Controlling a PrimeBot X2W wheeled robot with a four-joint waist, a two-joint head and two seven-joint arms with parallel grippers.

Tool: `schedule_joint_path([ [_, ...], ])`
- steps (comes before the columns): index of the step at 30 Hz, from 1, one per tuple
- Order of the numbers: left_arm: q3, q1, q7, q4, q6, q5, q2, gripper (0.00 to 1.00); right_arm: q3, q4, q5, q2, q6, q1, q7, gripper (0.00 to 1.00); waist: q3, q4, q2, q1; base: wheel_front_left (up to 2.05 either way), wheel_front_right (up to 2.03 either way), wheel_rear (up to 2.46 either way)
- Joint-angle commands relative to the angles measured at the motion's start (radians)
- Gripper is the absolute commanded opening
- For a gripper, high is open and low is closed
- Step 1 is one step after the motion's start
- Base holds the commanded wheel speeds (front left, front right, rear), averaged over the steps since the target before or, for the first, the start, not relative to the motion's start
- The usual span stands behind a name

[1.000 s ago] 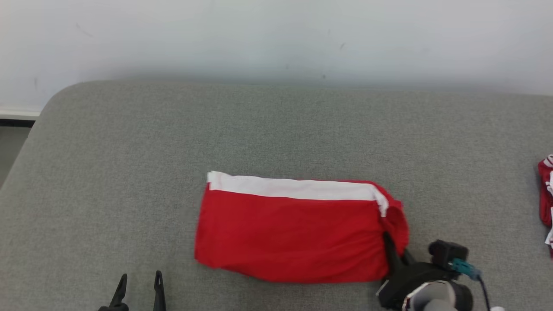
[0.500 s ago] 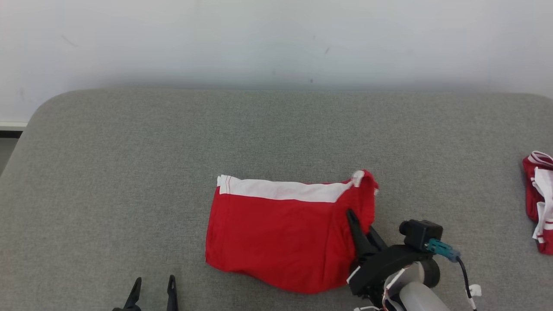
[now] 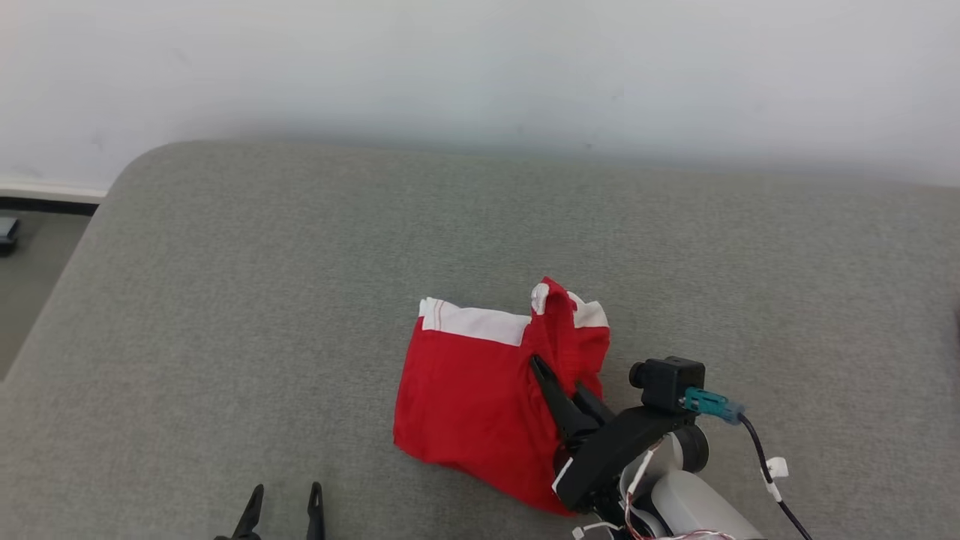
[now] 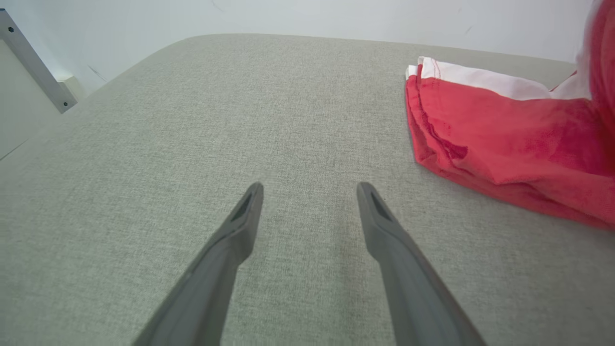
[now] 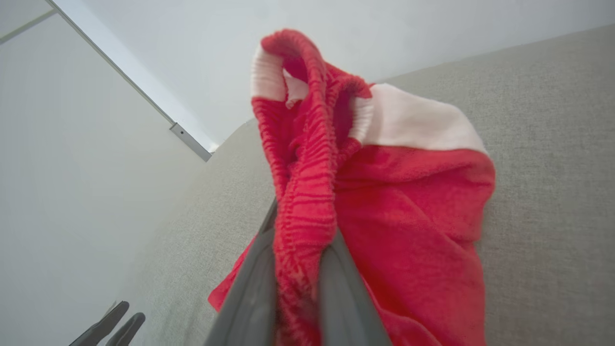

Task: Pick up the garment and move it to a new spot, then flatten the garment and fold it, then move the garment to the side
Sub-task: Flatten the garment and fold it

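Observation:
The garment [image 3: 465,397] is red with a white band and lies on the grey padded surface [image 3: 300,262]. My right gripper [image 3: 559,382] is shut on its gathered elastic edge and holds that right end up and over the rest of the cloth. In the right wrist view the bunched red edge [image 5: 307,192] runs between the two fingers [image 5: 250,298]. My left gripper [image 3: 286,495] stands open at the near edge, left of the garment and apart from it. Its fingers [image 4: 240,226] hang above bare fabric, and the garment's left edge [image 4: 504,129] shows off to the right.
A pale wall runs behind the surface. The surface's rounded left corner [image 3: 127,172] drops to a floor strip [image 3: 30,270] with a small dark object [image 3: 7,232]. Bare grey fabric lies left of and behind the garment.
My right gripper has carried the garment's right end up and leftward, so the cloth now doubles over and looks narrower. The head camera has shifted. The left gripper stays open.

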Motion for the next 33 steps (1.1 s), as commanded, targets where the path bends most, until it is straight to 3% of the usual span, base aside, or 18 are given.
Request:
schedule_joint_path([
  [1, -0.007, -0.001, -0.002, -0.001, -0.001, -0.010, -0.001, 1.00, 0.012, 0.018, -0.007, 0.007, 0.000, -0.019, 0.002, 0.00, 0.008, 0.031, 0.0000, 0.0000, 0.00, 0.00, 0.00],
  [7, -0.036, -0.022, -0.003, -0.004, 0.005, -0.020, -0.001, 1.00, 0.048, 0.142, -0.031, 0.011, 0.000, -0.088, -0.027, 0.00, 0.027, 0.091, 0.0000, 0.0000, 0.00, 0.00, 0.00],
  [8, -0.041, -0.023, -0.002, -0.004, 0.005, -0.024, -0.001, 1.00, 0.060, 0.161, -0.036, 0.012, 0.000, -0.101, -0.033, 0.25, 0.030, 0.101, 0.0000, 0.0000, 0.00, 0.00, 0.00],
  [10, -0.046, -0.024, -0.003, -0.003, 0.008, -0.023, -0.001, 1.00, 0.086, 0.187, -0.016, 0.014, 0.000, -0.121, -0.049, 0.93, 0.034, 0.115, 0.0000, 0.0000, 0.00, 0.00, 0.00],
  [11, -0.047, -0.023, -0.003, -0.003, 0.008, -0.023, -0.001, 1.00, 0.104, 0.193, -0.003, 0.014, 0.000, -0.132, -0.057, 1.00, 0.036, 0.120, 0.0000, 0.0000, 0.00, 0.00, 0.00],
  [18, -0.044, -0.019, -0.003, 0.003, 0.017, -0.028, -0.001, 1.00, 0.192, 0.234, 0.101, 0.012, 0.000, -0.200, -0.131, 1.00, 0.036, 0.122, 0.0000, 0.0000, 0.00, 0.00, 0.00],
  [21, -0.033, -0.023, -0.003, -0.006, 0.023, -0.028, -0.001, 1.00, 0.182, 0.285, 0.071, 0.012, 0.000, -0.222, -0.170, 1.00, 0.030, 0.097, 0.0000, 0.0000, 0.00, 0.00, 0.00],
  [26, -0.011, -0.012, -0.003, -0.028, 0.034, -0.023, -0.001, 1.00, -0.006, 0.289, -0.075, 0.008, 0.000, -0.188, -0.178, 1.00, 0.020, 0.045, 0.0000, 0.0000, 0.00, 0.00, 0.00],
  [33, 0.020, -0.004, -0.003, -0.059, 0.033, -0.011, -0.001, 1.00, -0.272, 0.162, -0.334, 0.006, 0.000, -0.008, -0.178, 1.00, -0.001, -0.031, 0.0000, 0.0000, 0.00, 0.00, 0.00],
])
